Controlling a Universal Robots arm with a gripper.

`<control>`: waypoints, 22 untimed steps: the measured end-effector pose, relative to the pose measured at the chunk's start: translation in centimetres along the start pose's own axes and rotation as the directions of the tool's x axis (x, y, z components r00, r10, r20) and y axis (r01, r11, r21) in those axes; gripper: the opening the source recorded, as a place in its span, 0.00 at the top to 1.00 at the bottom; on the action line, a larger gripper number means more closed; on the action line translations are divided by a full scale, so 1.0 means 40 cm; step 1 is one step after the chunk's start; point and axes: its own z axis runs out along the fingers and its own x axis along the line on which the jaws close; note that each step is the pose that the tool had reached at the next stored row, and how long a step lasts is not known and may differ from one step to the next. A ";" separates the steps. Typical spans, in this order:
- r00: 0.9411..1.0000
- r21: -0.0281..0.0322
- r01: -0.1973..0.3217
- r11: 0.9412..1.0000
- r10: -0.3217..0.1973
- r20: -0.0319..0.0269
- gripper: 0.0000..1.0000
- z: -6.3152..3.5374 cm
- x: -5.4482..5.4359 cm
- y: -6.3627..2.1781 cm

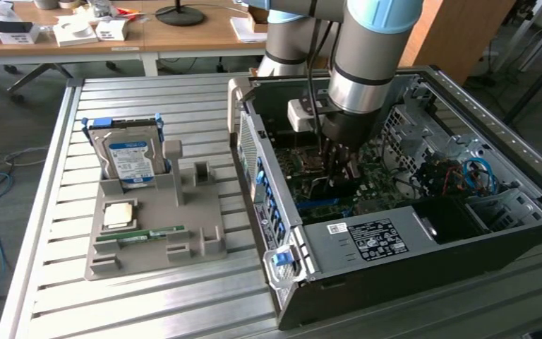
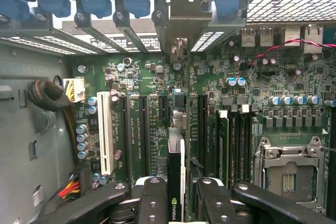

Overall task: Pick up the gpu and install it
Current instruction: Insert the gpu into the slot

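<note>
Exterior and wrist views, all positions referred to the computer case.

- The table (image 1: 158, 92), slatted metal, carries the computer case (image 1: 365, 282), which lies on its side with the open face upward.
- My arm (image 1: 370, 56) comes down from above the case into its open interior.
- A grey holder (image 1: 158, 219) lies on the table outside the case, to the exterior view's left of it and clear of its wall.
- The motherboard (image 2: 131, 77), green, covers the floor inside the case; it bears a row of long black slots and one white slot (image 2: 105, 129).
- A hard drive (image 1: 132, 157), silver with a blue label, stands upright in the holder, at the holder's end farther from the case's front corner.
- The gpu (image 2: 174, 171), a thin dark card seen edge-on, is inside the case, standing on edge over the motherboard among the black slots. I cannot tell whether it is seated.
- My end effector (image 2: 176, 195) is clamped on the gpu, one black finger (image 2: 152, 198) on each face of the card.
- A processor chip (image 1: 121, 214) and a green memory stick (image 1: 144, 234) lie in the holder, outside the case.
</note>
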 end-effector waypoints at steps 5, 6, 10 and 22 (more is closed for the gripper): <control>1.000 0.000 0.000 1.000 0.000 0.000 0.74 0.002 0.000 0.000; 1.000 0.000 0.000 1.000 0.000 0.000 0.74 0.002 0.000 0.000; 1.000 0.000 0.000 1.000 0.000 0.000 0.74 0.002 0.000 0.000; 1.000 0.000 0.000 1.000 0.000 0.000 0.74 0.007 0.000 0.000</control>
